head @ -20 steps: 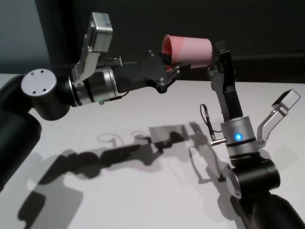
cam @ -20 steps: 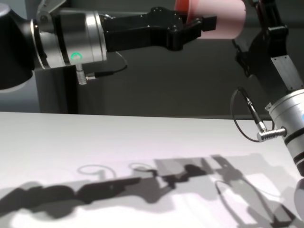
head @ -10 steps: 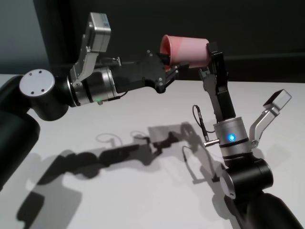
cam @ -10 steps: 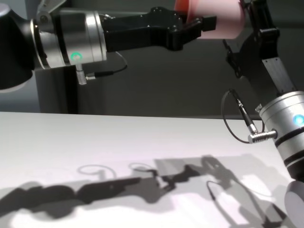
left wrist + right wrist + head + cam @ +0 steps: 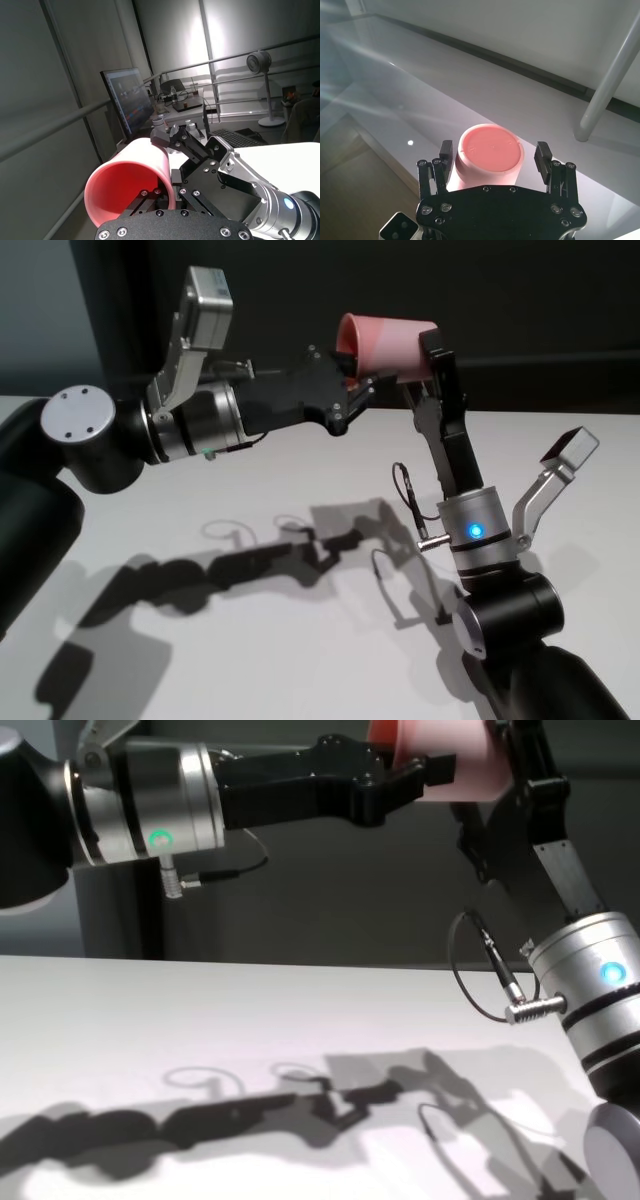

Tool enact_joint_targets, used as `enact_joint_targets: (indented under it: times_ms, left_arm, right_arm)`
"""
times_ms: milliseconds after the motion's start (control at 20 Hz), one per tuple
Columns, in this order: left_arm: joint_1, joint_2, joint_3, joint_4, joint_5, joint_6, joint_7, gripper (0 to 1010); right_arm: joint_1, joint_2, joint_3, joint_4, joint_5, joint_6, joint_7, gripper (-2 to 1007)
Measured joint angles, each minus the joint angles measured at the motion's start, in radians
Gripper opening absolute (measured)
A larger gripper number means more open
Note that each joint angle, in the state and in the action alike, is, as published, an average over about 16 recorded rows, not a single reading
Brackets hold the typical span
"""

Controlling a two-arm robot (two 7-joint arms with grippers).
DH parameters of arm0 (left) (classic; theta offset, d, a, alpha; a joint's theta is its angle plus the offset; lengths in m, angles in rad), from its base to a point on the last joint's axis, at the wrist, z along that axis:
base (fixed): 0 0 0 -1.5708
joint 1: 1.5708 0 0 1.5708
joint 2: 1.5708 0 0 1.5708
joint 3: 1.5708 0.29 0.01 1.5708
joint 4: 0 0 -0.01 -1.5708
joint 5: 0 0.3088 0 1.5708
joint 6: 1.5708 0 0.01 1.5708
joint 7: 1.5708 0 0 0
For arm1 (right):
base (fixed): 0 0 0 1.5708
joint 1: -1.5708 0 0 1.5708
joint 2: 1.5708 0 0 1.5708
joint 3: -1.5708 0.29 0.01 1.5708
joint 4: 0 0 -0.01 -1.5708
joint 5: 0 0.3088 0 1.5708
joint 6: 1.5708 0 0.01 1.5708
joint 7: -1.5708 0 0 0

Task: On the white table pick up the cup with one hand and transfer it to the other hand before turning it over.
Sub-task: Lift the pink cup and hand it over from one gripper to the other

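You had the cup [image 5: 385,343] lying on its side in mid-air, well above the white table [image 5: 250,640], with its rim end pinched in the left gripper [image 5: 357,383] and its closed base pointing toward the right gripper [image 5: 432,348]. Over the last second your right arm had slid in toward the cup: a second ago its fingers stood just off the base end with the full pink wall showing, and now they overlapped that end, so less of the cup showed between the two grippers in the head view. From the right wrist camera the base [image 5: 490,148] sat centred between the right fingertips [image 5: 543,156], which stood spread on either side with a visible gap to the cup wall, so nothing was clamped on that side yet. The left wrist camera showed the open mouth [image 5: 127,192] just ahead of the left fingers, which remained pressed on the rim, one inside and one outside. That put you, by my reading, at the handover itself: the receiving hand was placed around the cup but not closed. The sensible order was to close the right fingers on the tapered base before letting go on the left, since the smooth narrowing wall could slip out.
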Motion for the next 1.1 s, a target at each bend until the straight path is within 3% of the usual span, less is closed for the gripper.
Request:
enact_joint_targets:
  times_ms: [650, 1100]
  left_arm:
    - [0.000, 0.000, 0.000, 0.000, 0.000, 0.000, 0.000, 47]
    - [0.000, 0.000, 0.000, 0.000, 0.000, 0.000, 0.000, 47]
  right_arm:
    - [0.005, 0.013, -0.028, 0.000, 0.015, -0.012, -0.001, 993]
    - [0.004, 0.027, -0.046, -0.010, 0.022, -0.026, -0.010, 879]
